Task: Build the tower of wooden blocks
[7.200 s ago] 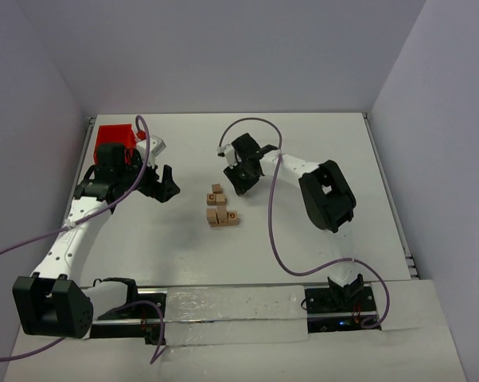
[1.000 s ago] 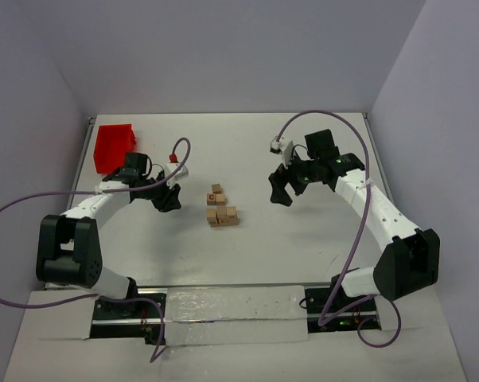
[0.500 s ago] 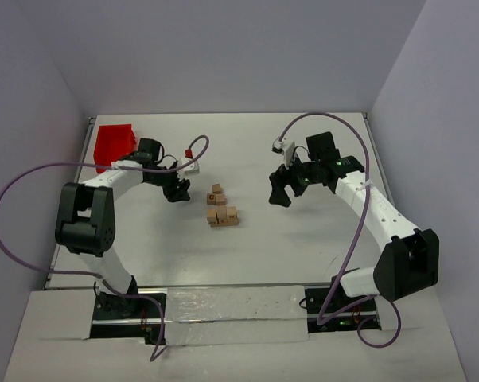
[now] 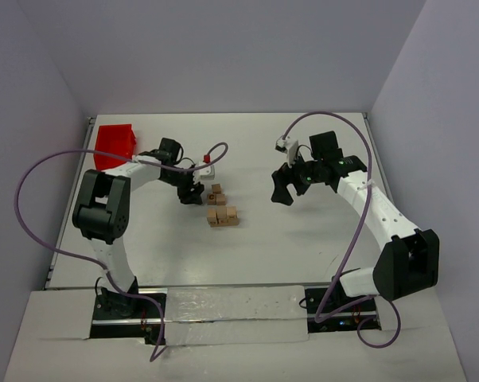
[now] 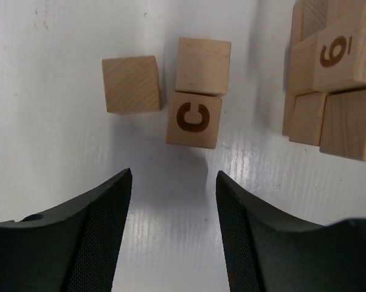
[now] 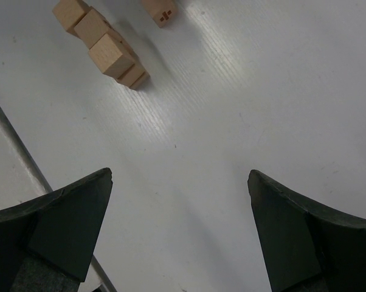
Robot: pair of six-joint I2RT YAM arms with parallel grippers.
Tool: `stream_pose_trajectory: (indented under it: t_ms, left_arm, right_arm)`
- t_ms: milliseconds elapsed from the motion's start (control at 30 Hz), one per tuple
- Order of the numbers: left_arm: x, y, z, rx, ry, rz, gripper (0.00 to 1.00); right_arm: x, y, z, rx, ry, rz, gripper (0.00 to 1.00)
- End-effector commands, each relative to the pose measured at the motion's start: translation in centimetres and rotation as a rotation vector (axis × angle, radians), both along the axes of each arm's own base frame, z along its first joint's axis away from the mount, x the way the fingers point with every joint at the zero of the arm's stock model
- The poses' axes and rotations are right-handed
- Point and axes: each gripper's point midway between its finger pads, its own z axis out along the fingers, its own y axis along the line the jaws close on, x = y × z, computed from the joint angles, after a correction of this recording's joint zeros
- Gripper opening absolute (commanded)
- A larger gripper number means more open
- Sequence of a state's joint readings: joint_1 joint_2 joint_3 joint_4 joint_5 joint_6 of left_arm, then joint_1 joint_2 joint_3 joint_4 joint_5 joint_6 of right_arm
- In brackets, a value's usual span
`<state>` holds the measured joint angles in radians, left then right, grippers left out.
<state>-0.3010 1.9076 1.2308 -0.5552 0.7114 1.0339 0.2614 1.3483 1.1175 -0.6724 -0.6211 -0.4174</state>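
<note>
Several light-tan wooden cubes lie mid-table in two groups: a small group (image 4: 216,193) and a bigger pile (image 4: 222,216) just nearer. In the left wrist view a cube printed "C" (image 5: 194,119) lies flat with a plain cube (image 5: 202,65) touching behind it and another plain cube (image 5: 131,83) to its left; the pile with a "9" cube (image 5: 344,52) is at the right edge. My left gripper (image 4: 192,193) (image 5: 172,179) is open and empty, just short of the "C" cube. My right gripper (image 4: 283,191) (image 6: 180,176) is open and empty over bare table, right of the cubes (image 6: 107,50).
A red plastic bin (image 4: 114,146) stands at the far left corner of the white table. The table's raised left edge (image 4: 71,203) and back wall bound the space. A grey rail (image 6: 22,155) crosses the right wrist view at left.
</note>
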Motion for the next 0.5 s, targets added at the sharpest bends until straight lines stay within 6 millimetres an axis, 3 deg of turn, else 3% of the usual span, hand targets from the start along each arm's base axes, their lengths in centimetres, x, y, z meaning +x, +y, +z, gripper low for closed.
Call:
stream_pose_trajectory:
  t_ms: [0,200,467]
  left_arm:
    - [1.0,-1.8,1.3,-0.031,-0.042,-0.064,0.64]
    - [1.2,-3.1,1.4,-0.037,-0.03,-0.106,0.64]
    - [-0.3,-3.0,0.6,-0.012,0.02,-0.156,0.64]
  right_arm:
    - [0.4,-0.4,0.3,0.008,-0.034,-0.002,1.0]
    - [0.5,-1.0,0.1,0.004,-0.031,-0.007,1.0]
    - [0.8,-1.4,-0.3,0.011,-0.016,-0.01,1.0]
